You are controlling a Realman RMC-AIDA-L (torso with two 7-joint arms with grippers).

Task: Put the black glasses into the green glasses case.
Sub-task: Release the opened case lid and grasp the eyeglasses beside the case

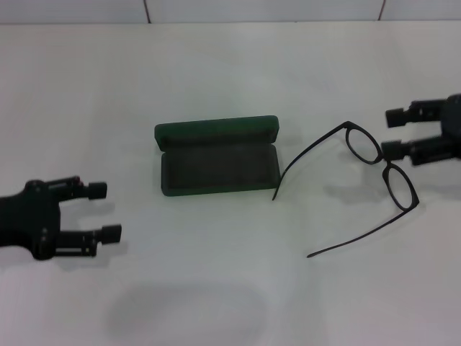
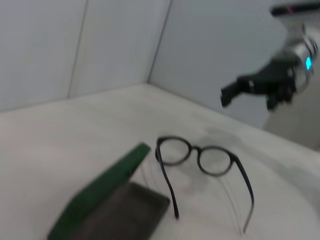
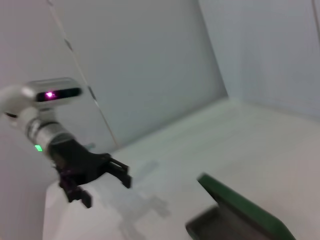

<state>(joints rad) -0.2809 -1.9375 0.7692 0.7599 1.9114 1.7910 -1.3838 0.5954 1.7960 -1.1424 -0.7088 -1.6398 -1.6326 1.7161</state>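
White table (image 1: 230, 72) carries everything, and the pickup step has not begun. Left claw (image 1: 101, 211) hovers low at the near left, fingers apart and empty. At centre the green glasses case (image 1: 218, 156) lies open, lining bare. Right of it the black glasses (image 1: 360, 180) rest unfolded. Right claw (image 1: 395, 133), fingers apart, hovers beside the frame; next it should close on the frame

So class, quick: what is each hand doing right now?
Left hand: open, empty, left of the green glasses case.
Right hand: open, beside the black glasses, not gripping.
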